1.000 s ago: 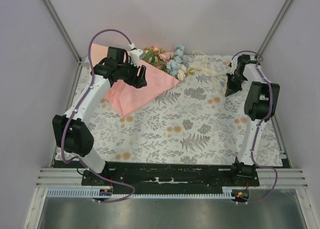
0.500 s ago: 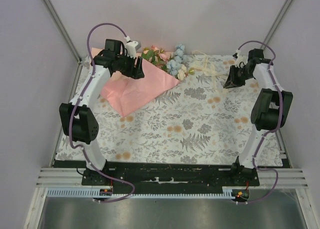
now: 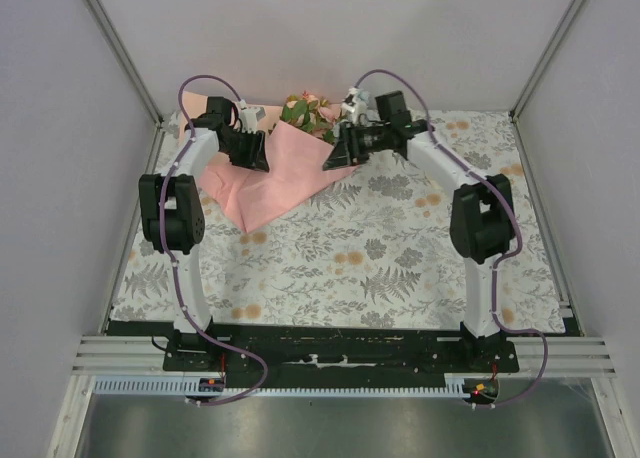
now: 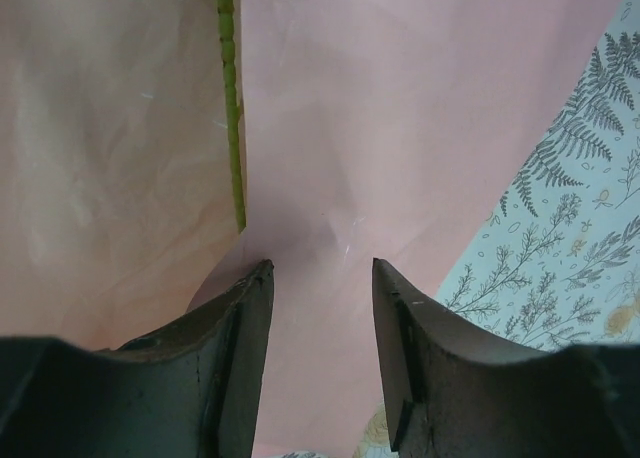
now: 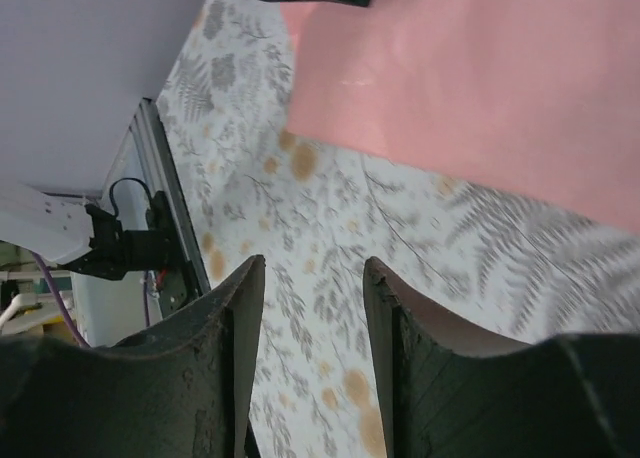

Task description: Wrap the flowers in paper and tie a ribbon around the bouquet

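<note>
1. Found paper (image 3: 290, 178) spread at the far left of the tablecloth (image 3: 380, 258), with one corner pointing toward the near edge. Found flowers (image 3: 305, 110) at its far edge, heads poking past the sheet. Picked out one green stem (image 4: 232, 108) running along a fold in the pink.
2. Saw a pale ribbon beside the flowers earlier, but none in any view now. Could not tell whether hidden behind the right arm.
3. Noted left claw (image 4: 320, 278) released, jaws parted just above the paper and just past the stem's cut end, with nothing between them. Noted right claw (image 5: 313, 273) released too, jaws apart over bare tablecloth just beside the paper's edge, gripping nothing.
4. Judged the risks as follows:
   - Feared creasing or tearing of the thin sheet if pinched from flat rather than caught by an edge.
   - Feared nipping the stem together with the paper on closing the left claw so near it.
   - Expected sliding of the whole sheet, and rolling of the flowers off it, from a pull on one side only.
   - Worried about a knock between the two claws, working close together by the flowers.
   - Flagged blind reaching for the ribbon now out of sight.
5. Counted:
   - One sheet of paper.
   - One bunch of flowers, too clustered for a stem count.
   - No ribbon in sight.
   - Two arms and two claws.
   - One tablecloth.
</note>
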`<state>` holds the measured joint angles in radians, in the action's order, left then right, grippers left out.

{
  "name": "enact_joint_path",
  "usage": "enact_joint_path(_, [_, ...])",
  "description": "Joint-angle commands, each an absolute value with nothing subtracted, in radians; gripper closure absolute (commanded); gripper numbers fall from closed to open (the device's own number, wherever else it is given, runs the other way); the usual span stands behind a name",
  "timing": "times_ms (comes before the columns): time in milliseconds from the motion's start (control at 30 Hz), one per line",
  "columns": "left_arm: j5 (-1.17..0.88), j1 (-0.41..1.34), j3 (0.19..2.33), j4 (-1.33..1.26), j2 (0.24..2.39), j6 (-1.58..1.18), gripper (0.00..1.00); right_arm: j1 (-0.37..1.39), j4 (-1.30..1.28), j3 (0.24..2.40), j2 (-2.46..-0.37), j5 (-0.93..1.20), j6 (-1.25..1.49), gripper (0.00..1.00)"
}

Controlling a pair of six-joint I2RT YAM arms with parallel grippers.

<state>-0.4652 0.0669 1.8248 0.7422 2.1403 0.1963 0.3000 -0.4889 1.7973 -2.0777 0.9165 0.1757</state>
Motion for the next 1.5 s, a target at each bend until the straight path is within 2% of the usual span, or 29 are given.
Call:
enact_joint_path(0, [-0.570,0.057,1.865,0.664,2.128,0.183,0.47,0.402,-0.267,1.896,-2.209,0.872,0.392,0.48])
enact_joint_path(100, [-0.641,0.011,1.873,0.658,2.108,0.101,0.41,0.463,-0.174,1.946,-2.293,0.790,0.459,0.46])
enact_joint_path(267, [-0.753,-0.118,1.887,0.608,1.993,-0.045,0.33,0.555,-0.183,2.088,-2.433,0.672,0.399,0.47])
enact_joint_path(333, [-0.708,-0.178,1.878,0.523,1.938,-0.133,0.30,0.577,-0.183,2.112,-2.468,0.623,0.381,0.47])
enact_joint_path(400, [-0.532,-0.231,1.879,0.493,1.911,-0.160,0.28,0.587,-0.189,2.131,-2.499,0.606,0.365,0.48])
enact_joint_path(467, [-0.444,-0.282,1.888,0.495,1.930,-0.135,0.23,0.592,-0.193,2.134,-2.513,0.589,0.351,0.47])
enact_joint_path(567, [-0.446,-0.334,1.922,0.535,2.014,-0.121,0.17,0.592,-0.198,2.134,-2.523,0.589,0.344,0.46])
enact_joint_path(800, [-0.420,-0.348,1.968,0.538,2.195,-0.083,0.11,0.592,-0.201,2.126,-2.514,0.609,0.315,0.43])
enact_joint_path(933, [-0.471,-0.347,1.979,0.503,2.252,-0.097,0.11,0.594,-0.209,2.115,-2.507,0.611,0.301,0.43])
enact_joint_path(1000, [-0.523,-0.342,2.002,0.500,2.273,-0.092,0.19,0.592,-0.209,2.117,-2.508,0.618,0.302,0.43])
enact_joint_path(1100, [-0.645,-0.341,1.985,0.463,2.243,-0.092,0.46,0.594,-0.209,2.123,-2.516,0.621,0.304,0.43])
enact_joint_path(1233, [-0.701,-0.299,1.820,0.348,2.100,-0.046,0.74,0.595,-0.195,2.146,-2.525,0.623,0.322,0.39])
enact_joint_path(1400, [-0.696,-0.207,1.740,0.445,2.028,0.124,0.93,0.595,-0.105,2.160,-2.548,0.676,0.409,0.37])
enact_joint_path(1467, [-0.703,-0.187,1.700,0.460,2.011,0.153,0.98,0.597,-0.042,2.166,-2.560,0.696,0.463,0.42])
